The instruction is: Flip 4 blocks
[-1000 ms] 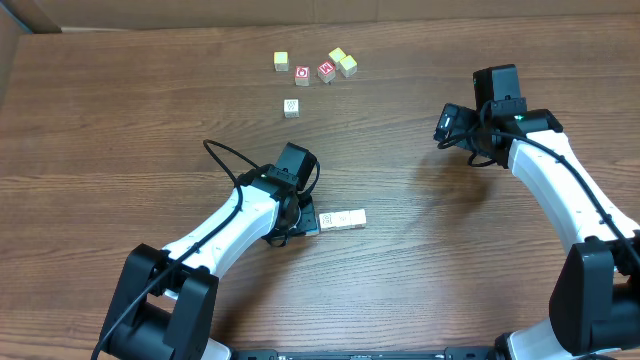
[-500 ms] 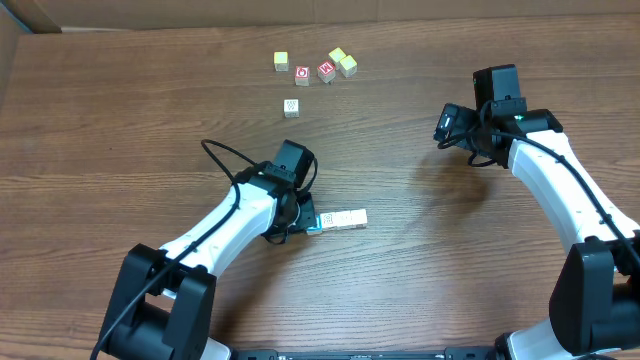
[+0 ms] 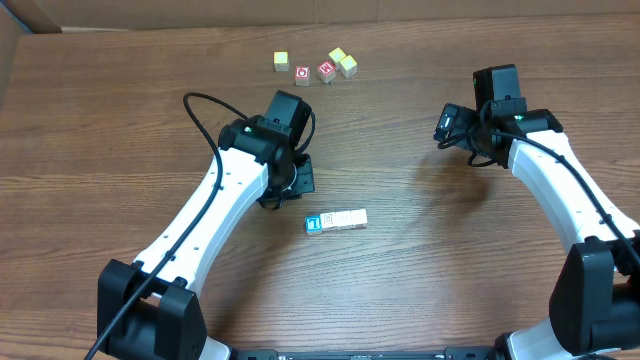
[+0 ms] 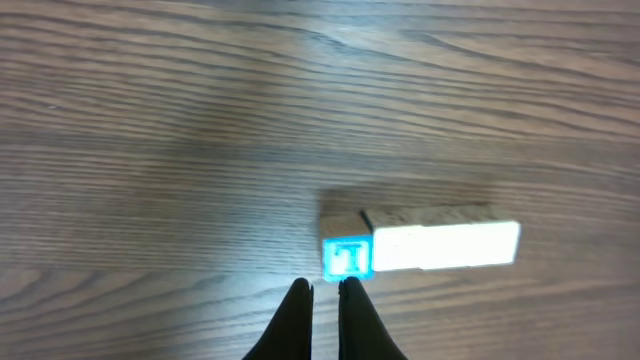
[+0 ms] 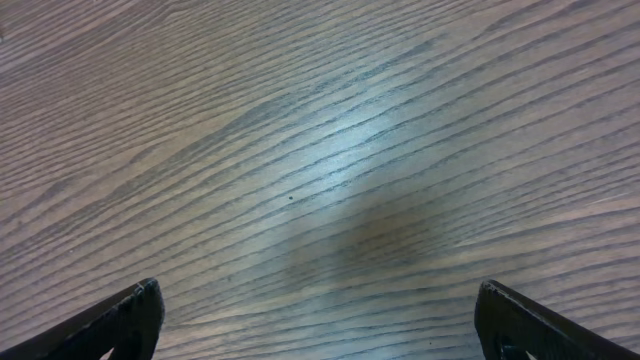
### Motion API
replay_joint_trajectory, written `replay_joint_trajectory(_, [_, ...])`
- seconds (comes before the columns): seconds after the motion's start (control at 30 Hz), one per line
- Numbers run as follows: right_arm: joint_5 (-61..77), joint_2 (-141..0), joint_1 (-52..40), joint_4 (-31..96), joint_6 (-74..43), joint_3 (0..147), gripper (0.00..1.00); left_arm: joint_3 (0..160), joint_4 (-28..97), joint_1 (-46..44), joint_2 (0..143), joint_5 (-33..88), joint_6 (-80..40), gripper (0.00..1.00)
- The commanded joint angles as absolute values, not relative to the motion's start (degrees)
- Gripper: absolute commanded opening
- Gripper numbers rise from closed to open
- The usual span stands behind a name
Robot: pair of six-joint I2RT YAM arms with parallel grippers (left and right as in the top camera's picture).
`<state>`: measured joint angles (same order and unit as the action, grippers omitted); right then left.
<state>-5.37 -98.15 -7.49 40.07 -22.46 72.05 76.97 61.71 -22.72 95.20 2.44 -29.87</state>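
Overhead, the blocks (image 3: pixel 336 221) lie in a short row at the middle of the table (image 3: pixel 120 140), touching end to end. The blue-faced block (image 3: pixel 313 224) is at the row's left end and the whitish ones run off to its right. The left gripper (image 3: pixel 298 182) hangs just above and to the left of the row, touching none of it. In the left wrist view its fingers (image 4: pixel 298 310) are pressed together with nothing between them, their tips just below the blue-faced block (image 4: pixel 347 258). The seams between the whitish cubes are too blurred to count. The right gripper (image 5: pixel 315 292) is at the right of the overhead frame, well apart from the row, with its fingers spread wide over bare wood. A separate cluster of red-faced cubes (image 3: pixel 314 72) and yellow cubes (image 3: pixel 343 61) sits at the upper middle. These blocks look light, stiff and smooth-faced, so they would likely skid or tip under a nudge but would not crush. Because they abut, the best hold is probably across the two free sides of an end block, taken low, so that its neighbour is not dragged along.
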Motion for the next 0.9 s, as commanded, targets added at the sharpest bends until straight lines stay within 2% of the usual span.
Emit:
replay_joint_trajectory(0.0, [-6.0,-97.8,-7.4,39.7,-22.3,72.6,1.0,78.8,61.9,-22.4,95.5,6.0,-27.4,0.04])
replay_joint_trajectory(0.23, [-5.3,-97.8,-7.4,39.7,-22.7,72.6,1.0,82.1,65.4,-22.1,92.6,4.2,-27.2,0.04])
replay_joint_trajectory(0.43, [8.3,-97.6,-7.4,45.8,-22.0,73.0,1.0,82.2,67.4,-21.7,85.6,3.8,-27.2,0.04])
replay_joint_trajectory(0.47, [10.8,-97.2,-7.4,47.6,-22.0,73.6,0.96,82.2,67.9,-21.6,84.6,3.8,-27.2,0.04])
replay_joint_trajectory(0.53, [15.5,-96.1,-7.4,50.9,-21.8,75.3,0.7,82.2,69.0,-21.2,82.6,3.2,-27.2,0.04])
replay_joint_trajectory(0.57, [17.1,-95.2,-7.5,52.8,-20.7,76.3,0.49,82.2,69.5,-20.9,81.6,2.5,-27.2,0.04])
replay_joint_trajectory(0.6, [17.7,-94.2,-7.8,55.0,-20.1,77.5,0.21,82.2,70.0,-20.6,80.6,1.9,-27.3,0.04])
replay_joint_trajectory(0.63, [17.7,-93.2,-8.1,56.9,-20.1,78.2,0.04,82.2,70.4,-20.2,79.7,1.7,-27.3,0.04])
replay_joint_trajectory(0.87, [12.3,-88.0,-13.6,67.1,-24.9,78.7,0.04,81.7,71.2,-19.9,78.3,1.1,-30.5,0.04])
